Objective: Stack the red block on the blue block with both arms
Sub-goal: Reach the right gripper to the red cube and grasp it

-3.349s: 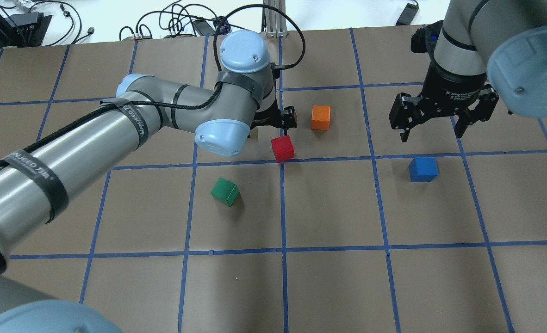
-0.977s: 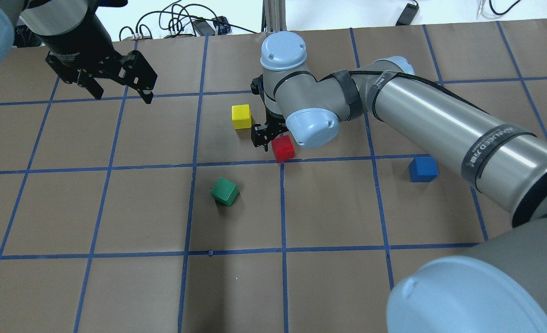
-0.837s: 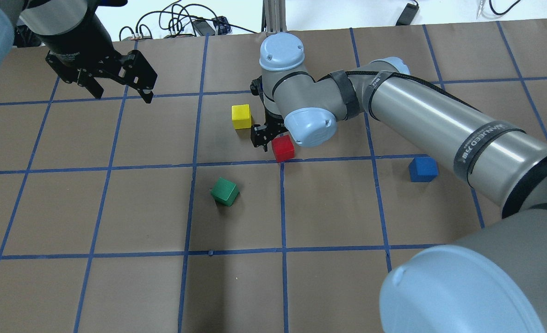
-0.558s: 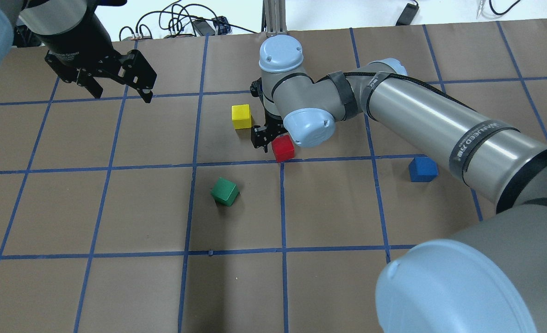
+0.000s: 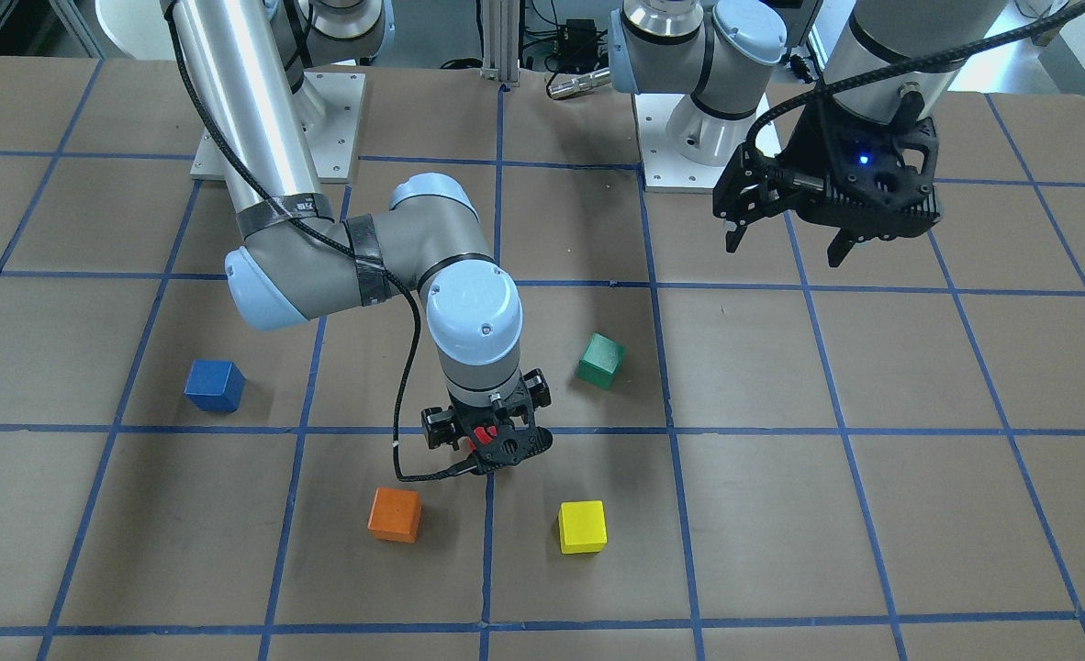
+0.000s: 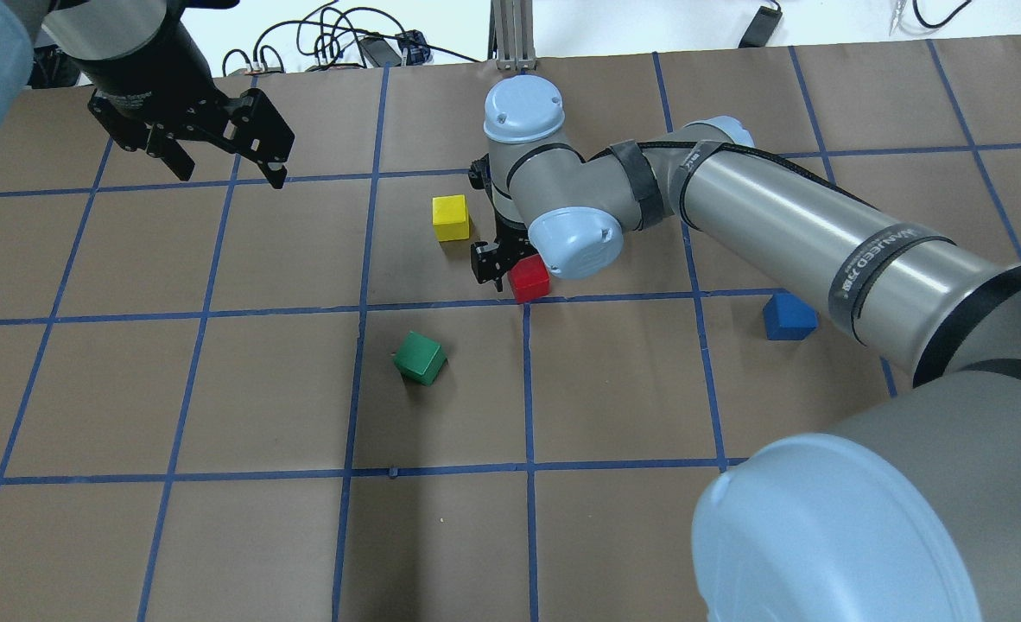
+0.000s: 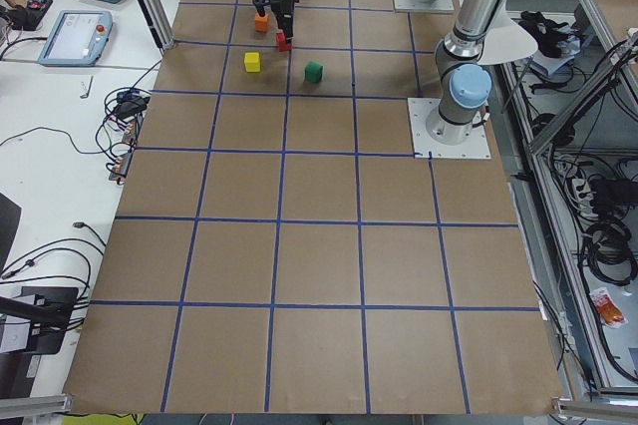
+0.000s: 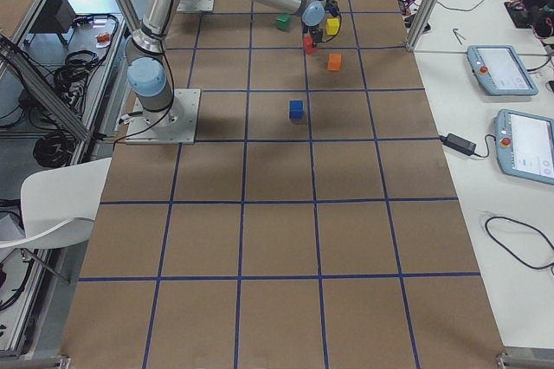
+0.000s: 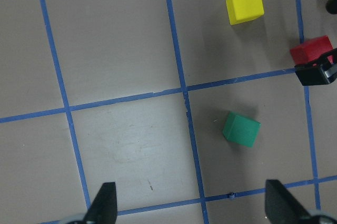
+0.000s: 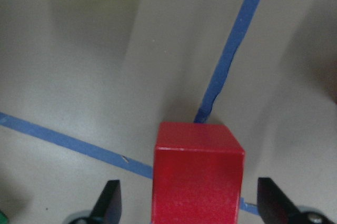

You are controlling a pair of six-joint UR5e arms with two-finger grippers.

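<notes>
Red block (image 6: pixel 529 278): on the counter (image 6: pixel 614 389), between the right fingers (image 10: pixel 109 200), which stand apart with gaps on both sides.
Blue block (image 6: pixel 789 316): right, well apart.
Left fingers (image 9: pixel 103 205): spread, hovering far left.

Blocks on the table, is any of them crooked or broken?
The green and red blocks look crooked: they sit turned at an angle to the blue tape lines, while the yellow block sits nearly square to them. Nothing looks broken or spilled.
</notes>
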